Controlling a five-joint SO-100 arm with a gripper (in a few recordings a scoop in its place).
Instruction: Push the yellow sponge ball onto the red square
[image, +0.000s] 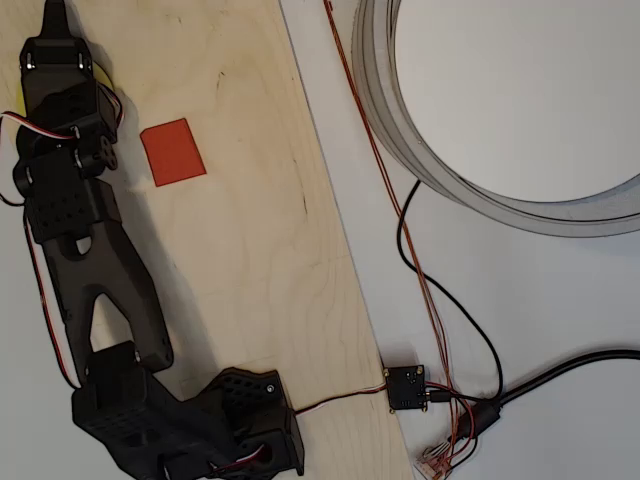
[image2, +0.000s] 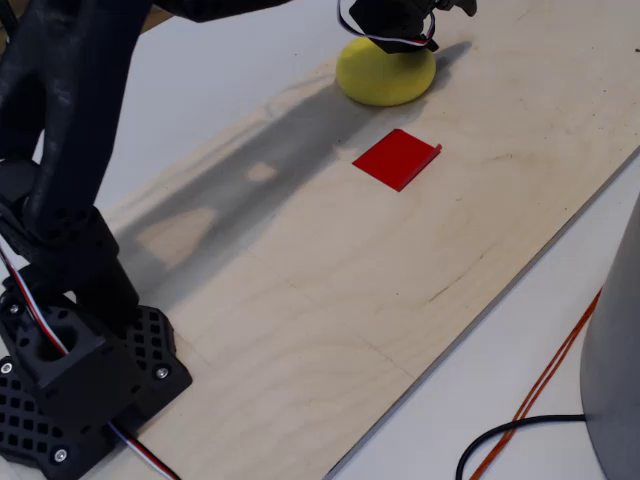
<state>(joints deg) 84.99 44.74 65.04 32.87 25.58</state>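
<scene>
**One arm over the ball, red patch lying apart**

One pale plywood board (image: 250, 250) carries everything that matters; it runs slantwise across a white table (image: 520, 330) in the overhead view, with its long right edge passing beside a big grey ring (image: 400, 130) that lies on the table past that edge. Thin orange wires (image: 385, 180) and a black cable (image: 470, 330) trail along the table next to that same edge, meeting a small black circuit board (image: 406, 387) just off the board's lower right corner.

The black arm (image: 75, 210) is the next largest thing. Its base (image2: 75, 380) sits at the board's near left corner in the fixed view, and the arm reaches along the left edge towards the far end. The gripper (image: 55, 25) hangs over the far left part of the board, directly above the ball. Its fingertips are cut off at the top of both pictures, so I cannot tell how far the jaws are parted or whether they hold anything.

The yellow sponge ball (image2: 385, 75) rests on the board near the far left edge, with the gripper's body touching or just above its top; in the overhead view only a yellow sliver (image: 103, 75) shows beside the arm.

The red square (image2: 396, 158) lies flat on the board near the ball, to its right in the fixed view, with a strip of bare wood between them.
</scene>
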